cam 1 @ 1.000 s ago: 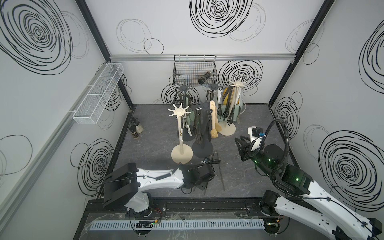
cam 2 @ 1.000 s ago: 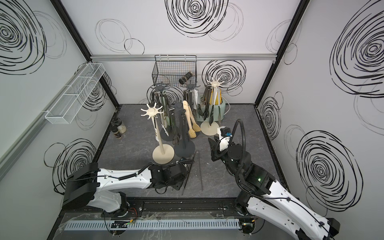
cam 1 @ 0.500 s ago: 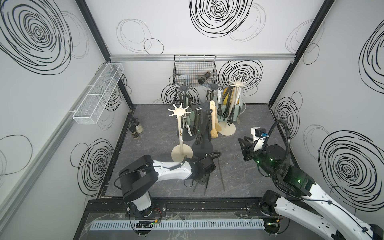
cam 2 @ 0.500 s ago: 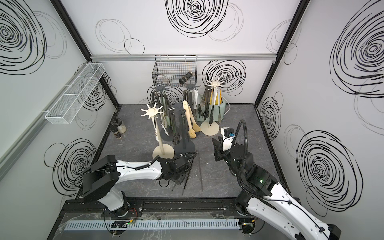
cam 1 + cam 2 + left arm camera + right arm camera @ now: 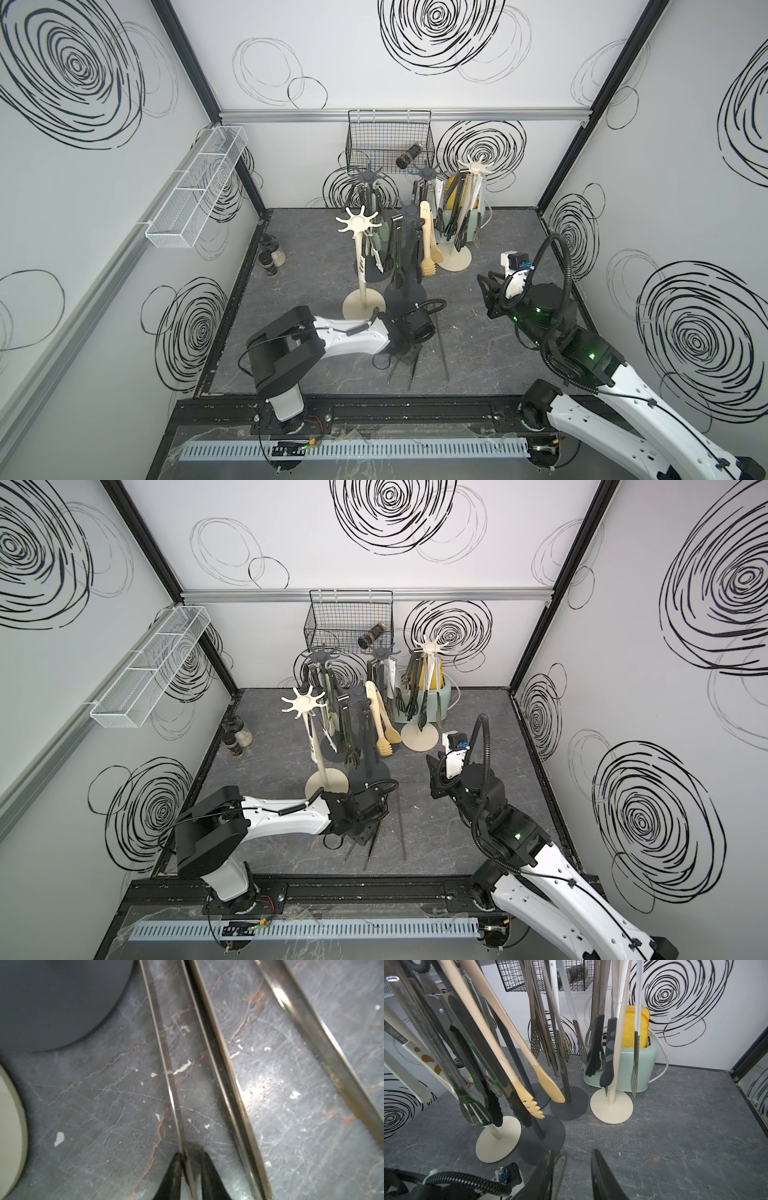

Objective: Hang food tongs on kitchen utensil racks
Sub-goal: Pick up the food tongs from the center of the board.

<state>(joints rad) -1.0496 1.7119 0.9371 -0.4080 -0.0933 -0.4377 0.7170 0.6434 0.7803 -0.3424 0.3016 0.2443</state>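
**Top views.** My left claw point(image 5: 409, 354) sits low over the near centre of the dark grey, stone-patterned tabletop point(image 5: 498, 365). It is directly above the slim loose steel tongs point(image 5: 443, 353), which lie flat just near of the rack bases. My right claw point(image 5: 489, 293) hangs raised at the right, apart from everything. Five tall pole racks with star-shaped hook crowns, three dark grey and two cream, cluster at the far middle. The cream rack point(image 5: 358, 222) is the nearest of them. Black, steel, white and green hanging tongs point(image 5: 457, 208) dangle from the crowns. A wider beige wooden pair point(image 5: 428, 245) hangs at the central dark grey rack point(image 5: 409, 212).

**Left wrist view.** My left claw's two black fingertips point(image 5: 175, 1174) straddle one arm of the loose steel tongs. One fingertip touches the strip and a slit shows at the other, so the claw is narrowed but not clenched. More steel arms lie alongside on the tabletop.

**Right wrist view.** My right claw is released, its fingers parted and grasping nothing. Beyond it stand the rack bases. A mint-green toaster point(image 5: 643, 1068) holding a yellow bread slice point(image 5: 631, 1026) sits behind the far cream one.
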